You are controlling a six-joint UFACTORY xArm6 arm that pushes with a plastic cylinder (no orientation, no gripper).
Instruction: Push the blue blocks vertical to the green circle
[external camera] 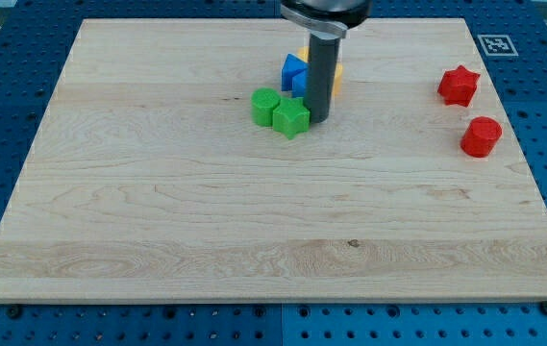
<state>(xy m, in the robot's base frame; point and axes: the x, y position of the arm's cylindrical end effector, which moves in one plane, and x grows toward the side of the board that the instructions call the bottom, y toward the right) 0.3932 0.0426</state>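
Note:
A green circle block point(264, 105) sits near the board's top middle, touching a green star-shaped block point(290, 117) on its right. A blue block point(295, 72) lies just above them, partly hidden behind my rod; its shape is hard to make out. A yellow or orange block point(336, 77) peeks out to the rod's right. My tip point(318, 119) rests on the board just right of the green star block and below the blue block.
A red star block point(459, 86) and a red rounded block point(481, 136) lie at the view's right. The wooden board point(254, 221) sits on a blue perforated table. A marker tag point(496, 44) is at the top right corner.

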